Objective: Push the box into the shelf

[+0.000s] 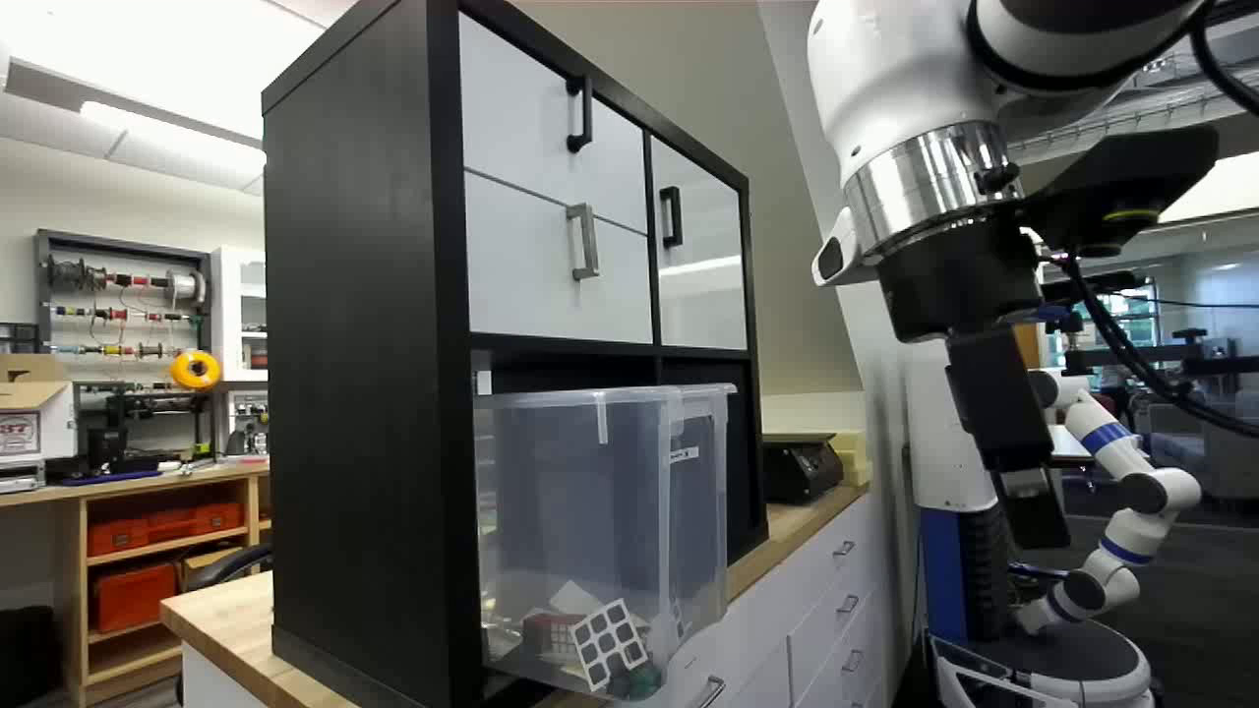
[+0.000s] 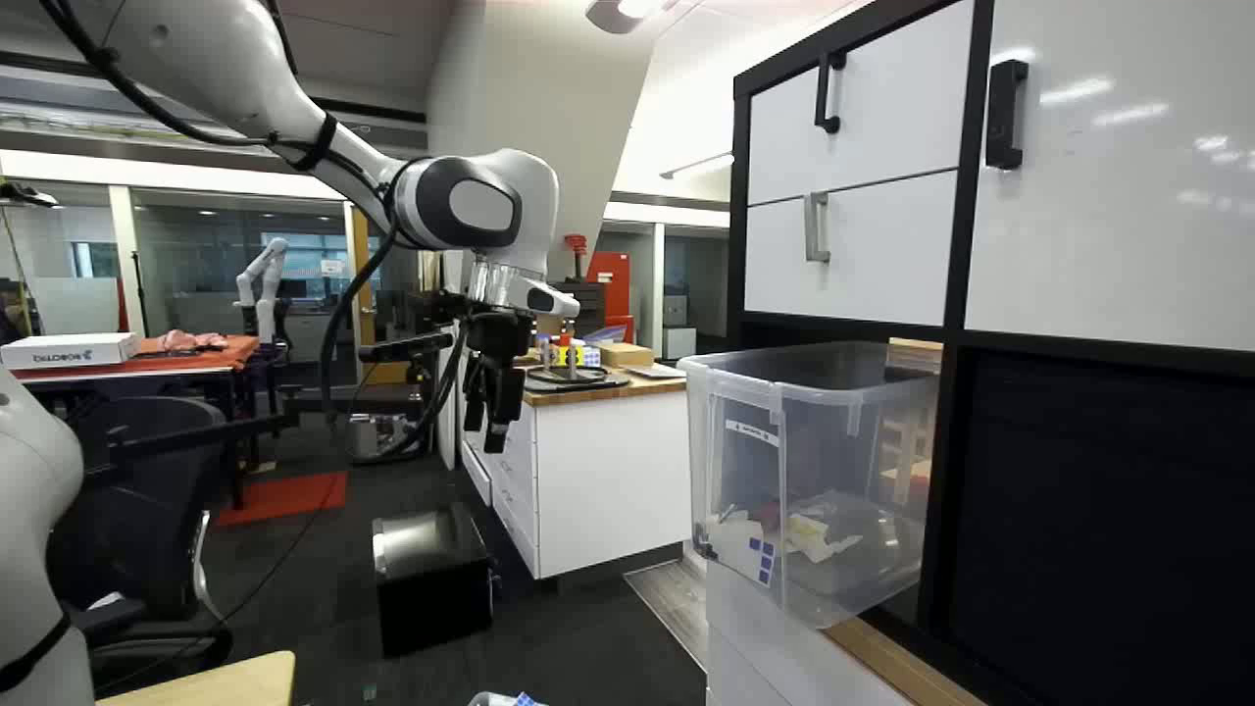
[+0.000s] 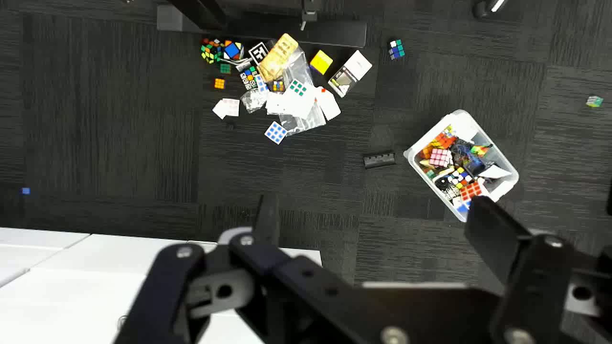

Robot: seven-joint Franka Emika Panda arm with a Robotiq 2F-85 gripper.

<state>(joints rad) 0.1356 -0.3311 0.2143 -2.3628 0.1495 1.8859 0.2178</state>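
One gripper (image 3: pixel 377 227) is mine, its jaws wide apart. Left of it in an exterior view, the clear box (image 1: pixel 580 472) pokes out of the lower left hole in the black shelf (image 1: pixel 354 344). I can't see how deep.

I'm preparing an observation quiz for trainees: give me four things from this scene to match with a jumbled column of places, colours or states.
1. storage bin
2. gripper
3. shelf
4. pale-rimmed tub

A. open, holding nothing
B. on the floor
C. black-framed, with white drawer fronts
D. partly in the shelf, partly sticking out

Pairs: 1-D; 2-A; 3-C; 4-B
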